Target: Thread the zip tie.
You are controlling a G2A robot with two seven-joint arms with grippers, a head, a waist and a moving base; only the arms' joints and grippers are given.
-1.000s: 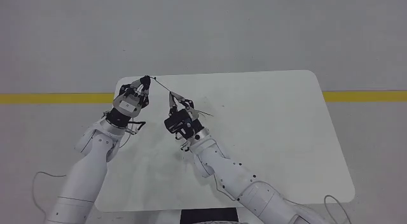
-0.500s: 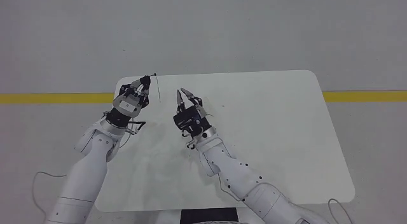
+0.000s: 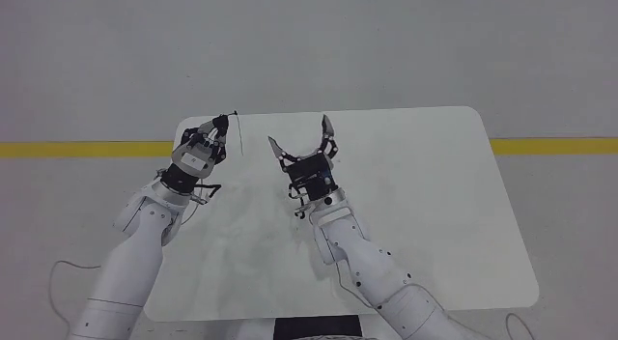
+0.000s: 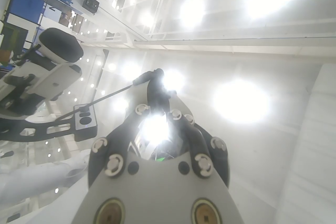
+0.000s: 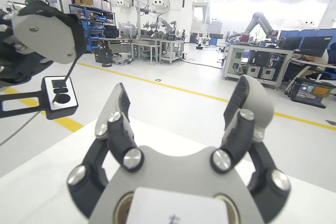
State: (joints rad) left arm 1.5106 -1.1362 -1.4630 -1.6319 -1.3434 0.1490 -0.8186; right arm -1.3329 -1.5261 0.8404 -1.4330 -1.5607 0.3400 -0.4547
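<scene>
In the top view, at the upper left corner of the table (image 3: 435, 205), the left gripper (image 3: 220, 126) is clenched on the zip tie (image 3: 237, 133), a thin, straight, black plastic strip. Its long axis runs nearly up-down in the frame, with the pinched end uppermost and the free tail pointing down over the white, round-cornered tabletop. Just right of it, the right gripper (image 3: 300, 132) stands released, its ribbed grey fingers (image 5: 236, 99) splayed wide.

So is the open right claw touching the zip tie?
Apart. The right wrist view shows the right gripper with jaws wide open and empty, and a clear gap to the zip tie, which the left gripper holds off to one side.
</scene>
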